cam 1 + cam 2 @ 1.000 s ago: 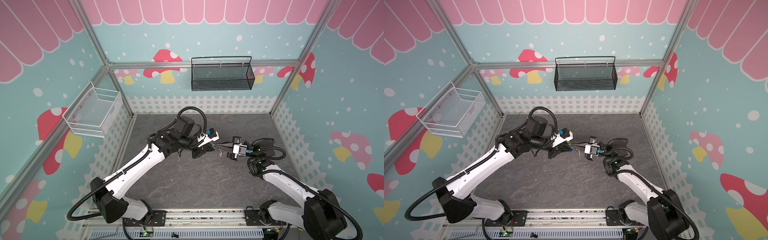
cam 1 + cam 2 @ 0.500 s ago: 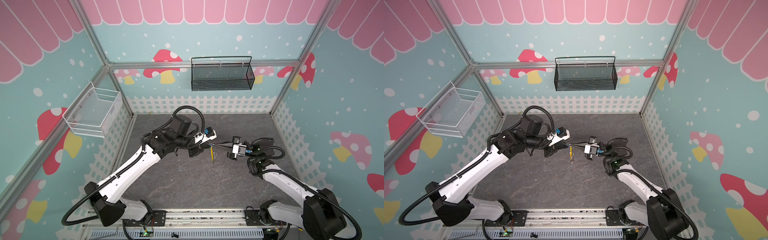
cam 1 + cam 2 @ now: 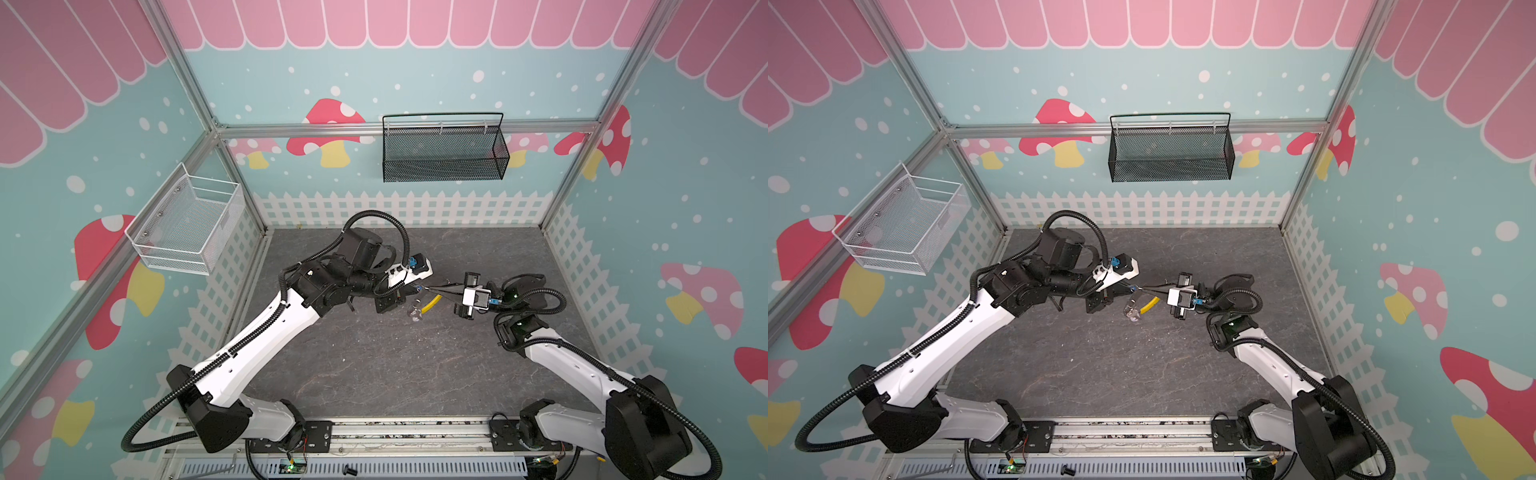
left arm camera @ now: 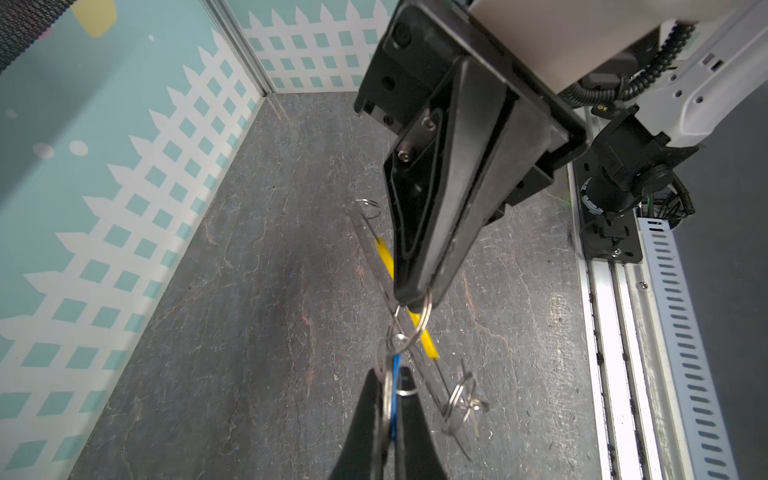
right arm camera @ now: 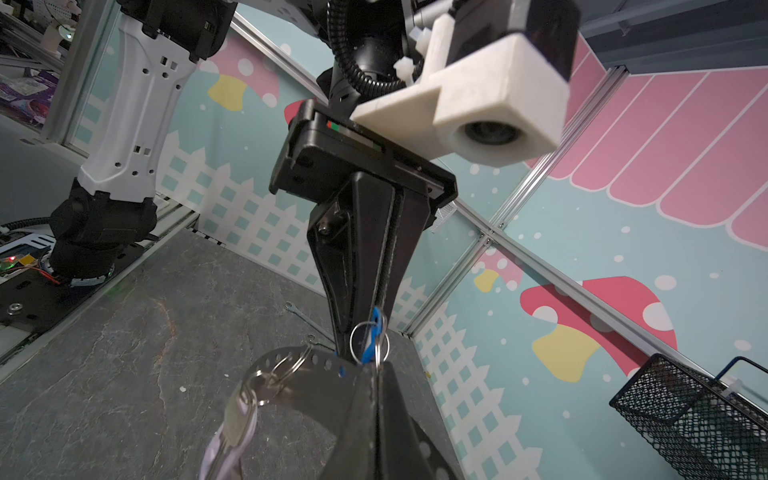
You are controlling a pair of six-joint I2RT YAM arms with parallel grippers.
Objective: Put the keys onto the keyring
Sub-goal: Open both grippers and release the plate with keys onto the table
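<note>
Top view: left gripper (image 3: 414,286) and right gripper (image 3: 432,287) meet tip to tip, keyring (image 3: 430,304) dangling below. Left wrist: right gripper clamps the keyring, left pinches the blue-tagged key (image 4: 394,368). Right wrist: lilac-tagged key (image 5: 235,419) hangs from the keyring.

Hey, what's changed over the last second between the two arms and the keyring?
The left tool, shut on the blue-tagged key, drew back slightly toward its own side. That brought the yellow segment of the keyring into view in both top views. Half a second ago the segment hung straight down; now it slants. The right tool, shut on the keyring, stayed where it was. Neither tool let go of anything.
</note>
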